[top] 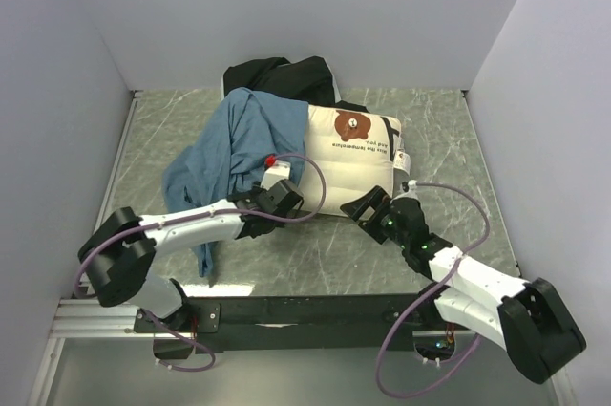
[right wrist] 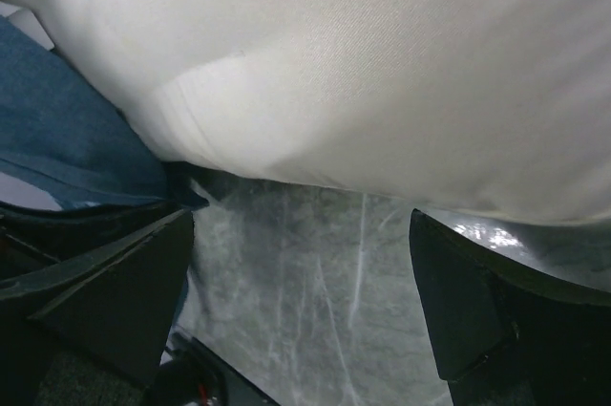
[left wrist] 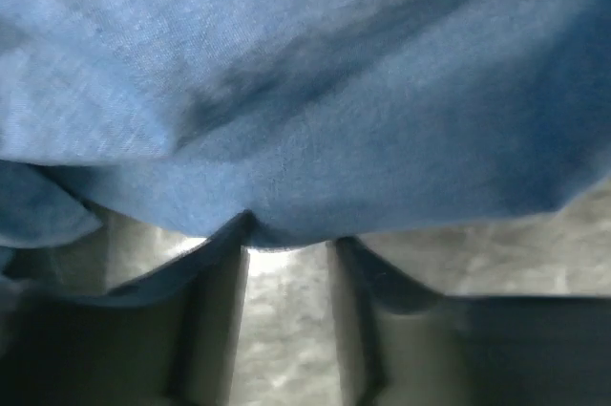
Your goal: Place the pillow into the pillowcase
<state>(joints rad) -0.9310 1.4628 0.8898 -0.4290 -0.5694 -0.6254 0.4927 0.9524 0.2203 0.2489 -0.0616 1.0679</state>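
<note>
The cream-white pillow (top: 348, 162) lies in the middle of the table, its brown round label facing up. The slate-blue pillowcase (top: 229, 153) lies crumpled against its left side and overlaps that end. My left gripper (top: 294, 202) is at the pillow's near-left corner. In the left wrist view its jaws (left wrist: 291, 239) stand apart and the pillowcase (left wrist: 305, 91) drapes over the fingertips, with bare table between them. My right gripper (top: 384, 198) is open at the pillow's near edge. In the right wrist view the gripper (right wrist: 301, 234) is wide open below the pillow (right wrist: 363, 62), holding nothing.
A black cloth (top: 277, 76) lies bunched behind the pillow and pillowcase at the back wall. White walls enclose the marbled table (top: 449, 138) on the left, back and right. A strip of pillowcase hangs toward the near edge (top: 205, 258).
</note>
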